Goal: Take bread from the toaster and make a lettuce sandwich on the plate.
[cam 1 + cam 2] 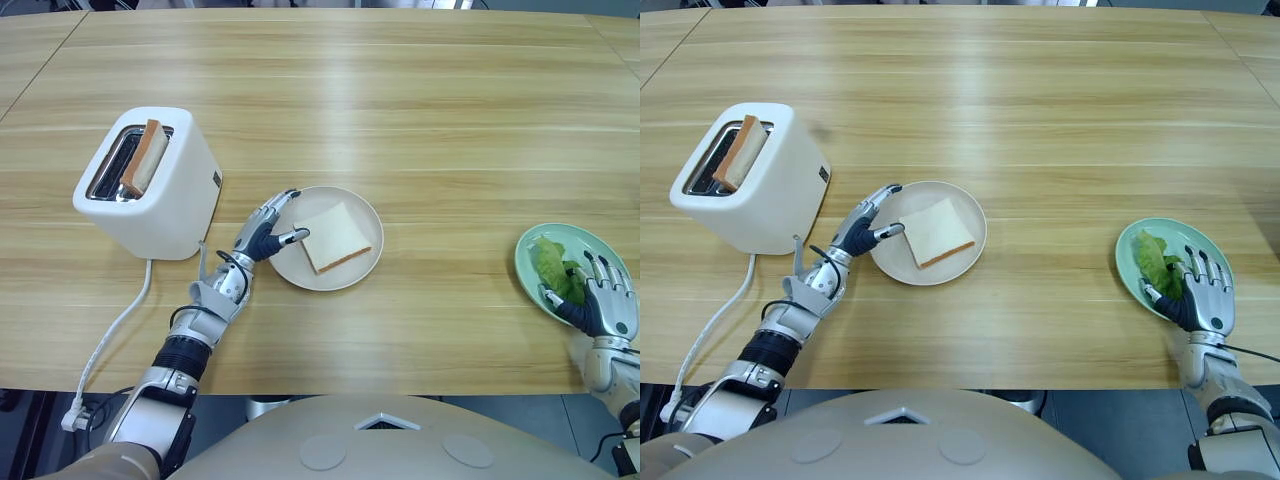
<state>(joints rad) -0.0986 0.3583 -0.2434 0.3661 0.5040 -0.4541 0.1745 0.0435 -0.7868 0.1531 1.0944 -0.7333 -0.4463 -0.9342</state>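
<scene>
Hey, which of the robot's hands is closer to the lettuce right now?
Right. The right hand is at the lettuce on the green plate; the left hand is far off, beside the bread plate.

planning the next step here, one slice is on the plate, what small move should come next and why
Probably the right hand should close its fingers on the lettuce in the green plate. One bread slice already lies bare on the beige plate, and that hand sits open right over the leaves; the left hand, open beside the beige plate, holds nothing.
</scene>
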